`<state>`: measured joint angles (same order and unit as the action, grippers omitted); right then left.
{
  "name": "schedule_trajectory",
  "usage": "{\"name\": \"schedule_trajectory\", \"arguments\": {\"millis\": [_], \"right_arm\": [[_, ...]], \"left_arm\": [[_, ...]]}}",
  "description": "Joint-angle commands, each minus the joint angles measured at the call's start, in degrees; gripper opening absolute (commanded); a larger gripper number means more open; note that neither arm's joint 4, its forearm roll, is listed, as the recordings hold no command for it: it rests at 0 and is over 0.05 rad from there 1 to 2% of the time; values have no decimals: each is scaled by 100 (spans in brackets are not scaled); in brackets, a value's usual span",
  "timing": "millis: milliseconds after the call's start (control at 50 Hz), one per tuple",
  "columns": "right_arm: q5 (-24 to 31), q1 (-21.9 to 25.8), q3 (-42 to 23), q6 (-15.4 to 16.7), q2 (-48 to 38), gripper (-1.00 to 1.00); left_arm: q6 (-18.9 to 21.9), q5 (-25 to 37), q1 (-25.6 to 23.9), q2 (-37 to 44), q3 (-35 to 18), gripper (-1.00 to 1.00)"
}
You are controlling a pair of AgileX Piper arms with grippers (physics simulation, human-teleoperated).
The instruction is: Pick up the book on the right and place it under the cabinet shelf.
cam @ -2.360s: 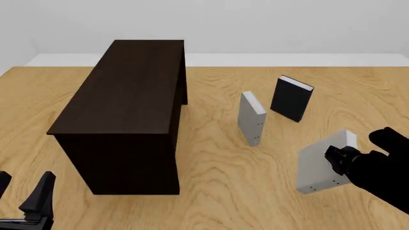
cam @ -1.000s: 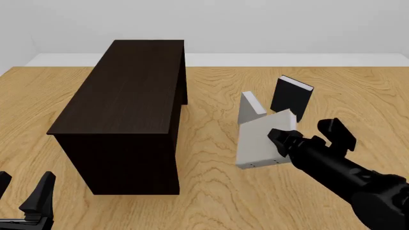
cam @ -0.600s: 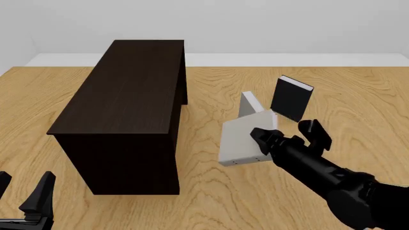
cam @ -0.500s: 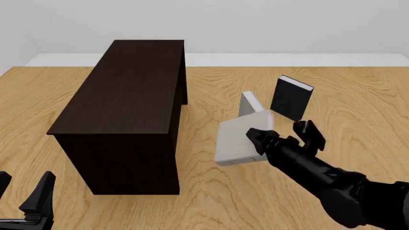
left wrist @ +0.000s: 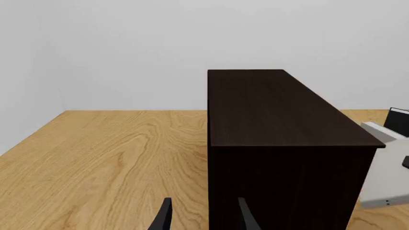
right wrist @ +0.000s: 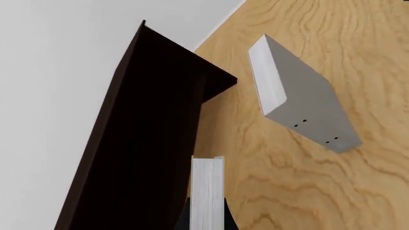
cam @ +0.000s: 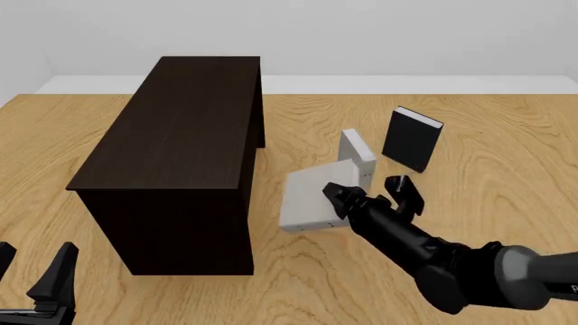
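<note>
Dominating the table point(cam: 505, 128), the cabinet point(cam: 181, 128) stands long and dark at the left of the front view, its flat top running away from us. Our right arm point(cam: 451, 261) reaches in from the lower right, and its gripper point(cam: 366, 195) is clamped on the book point(cam: 312, 196), a thin grey hardcover held off the wood and tilted, just beside the cabinet's right side but not under it. From the right wrist camera we see the book's white page edges point(right wrist: 207, 194) pinched between the fingers, close against the dark cabinet wall point(right wrist: 147, 143). A second grey book point(cam: 358, 164) stands upright just behind the held one, and a black book point(cam: 412, 139) stands beyond that, farther right. Our left gripper point(cam: 34, 279) sits at the bottom left corner of the front view, well apart from everything; its two fingers point(left wrist: 164, 219) are spread, with nothing between them, and point at the cabinet's near end.
</note>
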<state>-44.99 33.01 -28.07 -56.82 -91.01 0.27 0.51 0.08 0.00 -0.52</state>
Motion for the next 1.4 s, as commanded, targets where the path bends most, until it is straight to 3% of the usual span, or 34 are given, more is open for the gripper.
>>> {"name": "schedule_trajectory", "arguments": {"millis": [20,400,980,1400], "right_arm": [[-729,15,-146,8,-203,-100],[-1137,149,-574,-151,-945,-100],[-1819,101,-549,-373,-1723,-100],[-1809,58,-549,-391,-1833,-100]], "left_arm": [[-13,-19,2,9,15,100],[-15,-22,4,10,18,100],[-15,10,7,8,-14,100],[-14,11,6,8,-14,100]]}}
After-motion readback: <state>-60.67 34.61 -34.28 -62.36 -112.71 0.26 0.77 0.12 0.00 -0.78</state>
